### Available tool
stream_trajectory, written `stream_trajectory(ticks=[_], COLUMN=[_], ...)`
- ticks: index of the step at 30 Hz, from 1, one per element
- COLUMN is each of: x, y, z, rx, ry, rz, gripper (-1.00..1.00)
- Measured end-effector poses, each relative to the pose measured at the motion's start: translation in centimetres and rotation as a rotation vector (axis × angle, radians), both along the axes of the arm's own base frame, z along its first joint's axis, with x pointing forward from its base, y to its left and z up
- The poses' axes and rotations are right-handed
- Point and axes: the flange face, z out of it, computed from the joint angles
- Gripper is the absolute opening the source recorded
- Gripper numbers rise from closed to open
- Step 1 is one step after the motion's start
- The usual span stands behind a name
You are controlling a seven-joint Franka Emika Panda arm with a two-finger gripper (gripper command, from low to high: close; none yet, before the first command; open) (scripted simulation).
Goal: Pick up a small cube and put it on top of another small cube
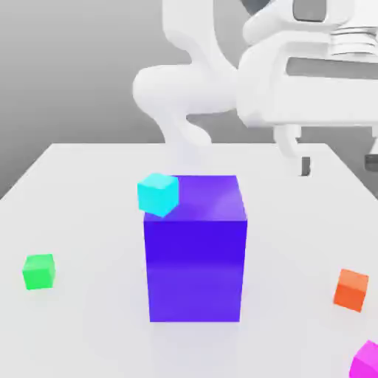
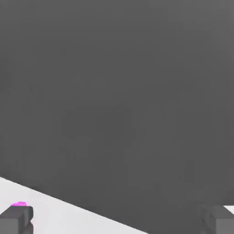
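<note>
The small magenta cube [image 1: 367,362] lies at the table's near corner on the exterior view's right, cut off by the picture's edge. In the hand view a sliver of the magenta cube [image 2: 19,204] peeks out behind one fingertip [image 2: 16,219]. The small green cube [image 1: 38,271] rests on the table at the exterior view's left. My gripper [image 1: 338,162] hangs high over the far right of the table, well above and beyond the magenta cube. It is open and holds nothing, and the hand view shows the gripper [image 2: 118,221] with its fingertips wide apart.
A big blue-purple block [image 1: 196,251] stands mid-table, with a cyan cube [image 1: 158,194] at its upper left corner. An orange cube [image 1: 351,289] sits on the right, just beyond the magenta one. The white table [image 1: 88,325] ends in an edge [image 2: 82,208] with dark floor past it.
</note>
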Motion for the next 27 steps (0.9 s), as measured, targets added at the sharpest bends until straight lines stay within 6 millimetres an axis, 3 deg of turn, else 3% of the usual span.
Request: stream_trajectory(ticks=[6, 12, 17, 18, 24, 27], x=[0.3, -1.9, -2.8, -2.9, -2.9, -2.8], y=[5.2, 9.9, 11.2, 11.2, 11.2, 11.3], z=[-10.3, -20.9, -29.0, -30.0, -30.5, -27.6], rx=[-0.041, -0.072, -0.078, -0.078, -0.078, -0.078], ry=[0.135, 0.271, 0.309, 0.31, 0.311, 0.311], rz=[0.125, 0.252, 0.287, 0.287, 0.288, 0.288], gripper=[0.0, 0.0, 0.0, -1.0, -1.0, -1.0])
